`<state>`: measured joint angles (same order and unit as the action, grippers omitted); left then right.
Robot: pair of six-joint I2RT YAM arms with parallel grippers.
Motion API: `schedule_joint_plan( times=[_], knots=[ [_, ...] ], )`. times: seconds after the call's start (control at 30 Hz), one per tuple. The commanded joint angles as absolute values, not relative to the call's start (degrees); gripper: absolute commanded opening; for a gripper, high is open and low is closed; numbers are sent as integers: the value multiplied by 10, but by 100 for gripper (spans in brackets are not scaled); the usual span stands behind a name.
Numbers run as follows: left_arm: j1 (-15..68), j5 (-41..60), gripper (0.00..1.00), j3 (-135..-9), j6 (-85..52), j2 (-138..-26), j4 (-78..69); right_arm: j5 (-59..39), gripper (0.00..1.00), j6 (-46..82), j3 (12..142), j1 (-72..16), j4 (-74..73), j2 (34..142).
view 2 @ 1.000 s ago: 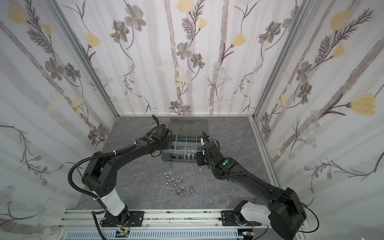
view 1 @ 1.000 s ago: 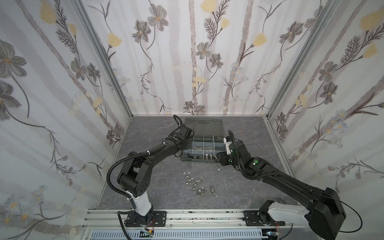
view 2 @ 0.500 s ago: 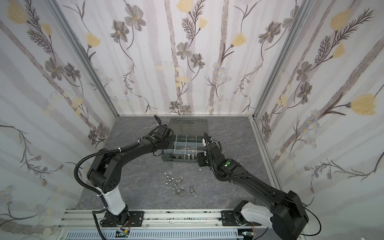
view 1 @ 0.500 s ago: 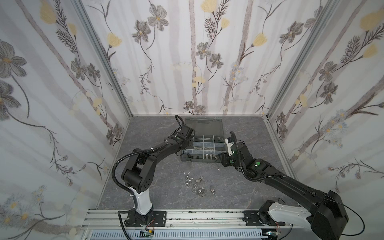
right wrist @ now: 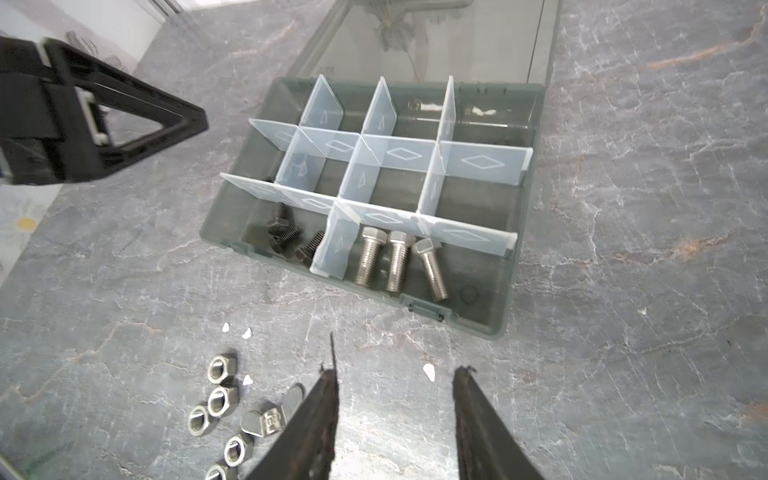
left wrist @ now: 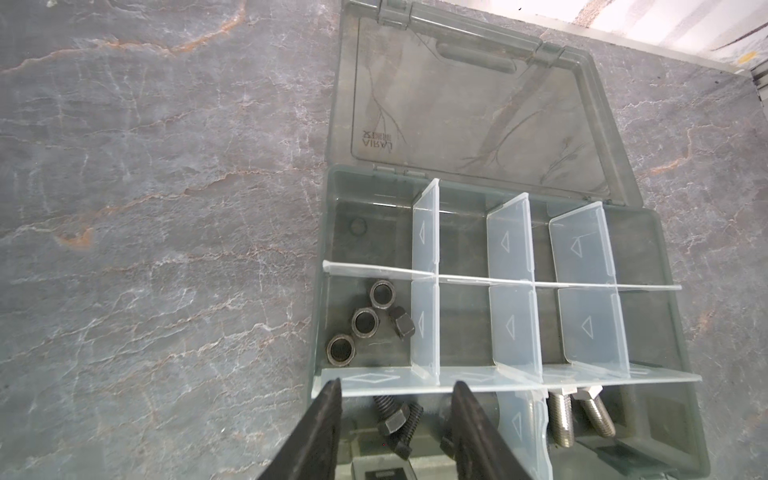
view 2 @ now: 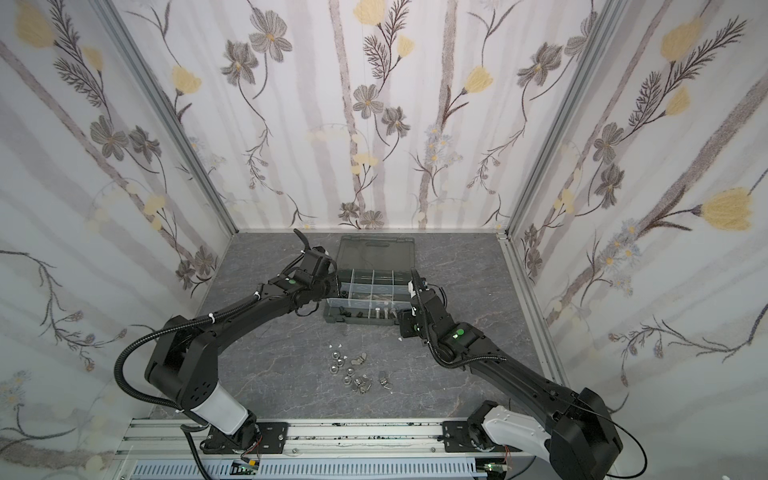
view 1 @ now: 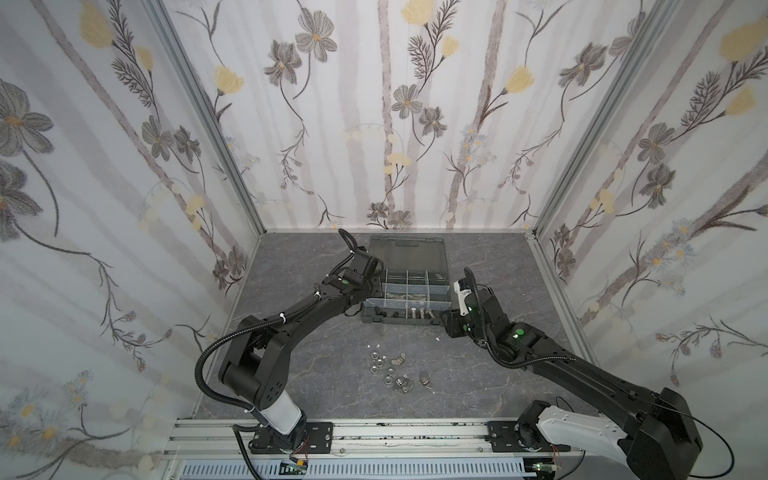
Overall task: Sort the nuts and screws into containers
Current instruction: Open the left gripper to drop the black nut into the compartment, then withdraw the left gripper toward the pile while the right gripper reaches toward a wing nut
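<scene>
Left claw: your left gripper (left wrist: 397,411) stands part open with nothing between its fingers, above the organiser case (view 1: 405,291) at its left front corner cell, where black screws (left wrist: 395,419) lie.
Right claw: your right gripper (right wrist: 395,399) is also part open and empty, hovering over bare tabletop (right wrist: 623,374) just off the case's front edge.
Loose parts: the nuts (right wrist: 224,399) lie in a cluster near the tabletop's front edge, towards the arm's base and to the left of the claw.
Long axis: none worth aligning; hex nuts are round enough, only the wing nuts (right wrist: 266,419) have one.
Nearer arm: judged the right.
Sorted already: silver bolts (right wrist: 399,262) in the front cell, black ring nuts (left wrist: 365,322) in a left-edge cell.
</scene>
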<state>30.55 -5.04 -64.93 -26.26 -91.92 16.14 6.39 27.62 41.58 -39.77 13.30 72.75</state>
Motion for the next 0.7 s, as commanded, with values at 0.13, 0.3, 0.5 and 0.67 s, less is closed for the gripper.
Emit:
schedule_joint_plan(
  times=[0.13,0.3,0.5,0.67],
  knots=[
    [305,-82,51,-598,-285,-844,142,64,46,283,421,-397,120,736],
    [300,-95,54,-560,-286,-810,137,56,46,283,422,-398,117,742],
    [298,-93,55,-516,-305,-748,136,49,46,277,419,-398,113,754],
    [297,-106,58,-466,-317,-678,135,36,45,274,427,-399,110,780]
  ],
)
